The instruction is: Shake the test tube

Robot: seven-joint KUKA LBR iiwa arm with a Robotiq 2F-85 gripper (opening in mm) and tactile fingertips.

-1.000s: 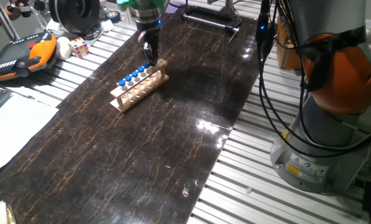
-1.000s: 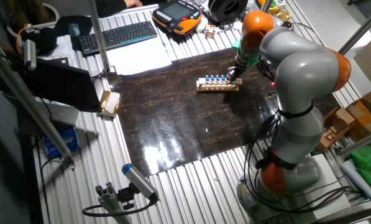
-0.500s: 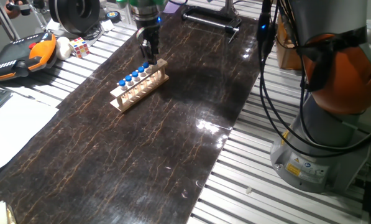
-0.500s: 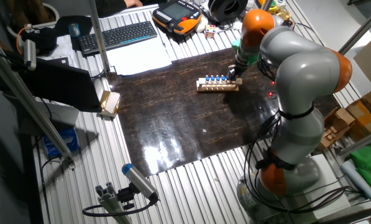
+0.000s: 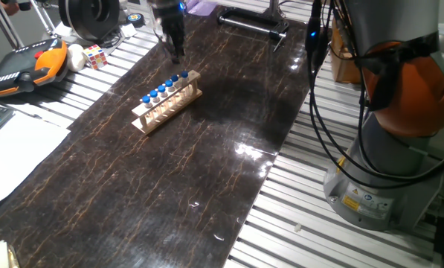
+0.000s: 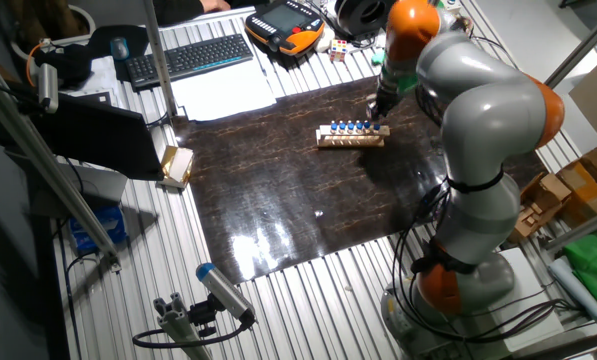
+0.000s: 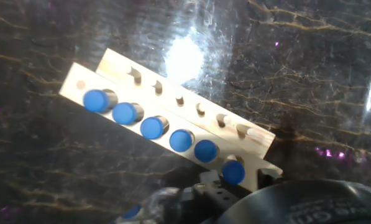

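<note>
While the claw [image 5: 176,52] hangs above the far end of the wooden rack [image 5: 166,101], near the top of the frame in one fixed view, its fingers are partly open and empty. In the hand view a blurred blue patch [image 7: 130,213] sits at the bottom edge by the claw body, and six capped tubes [image 7: 154,127] stand in a diagonal row in the rack on the dark marbled surface [image 5: 207,171].
</note>
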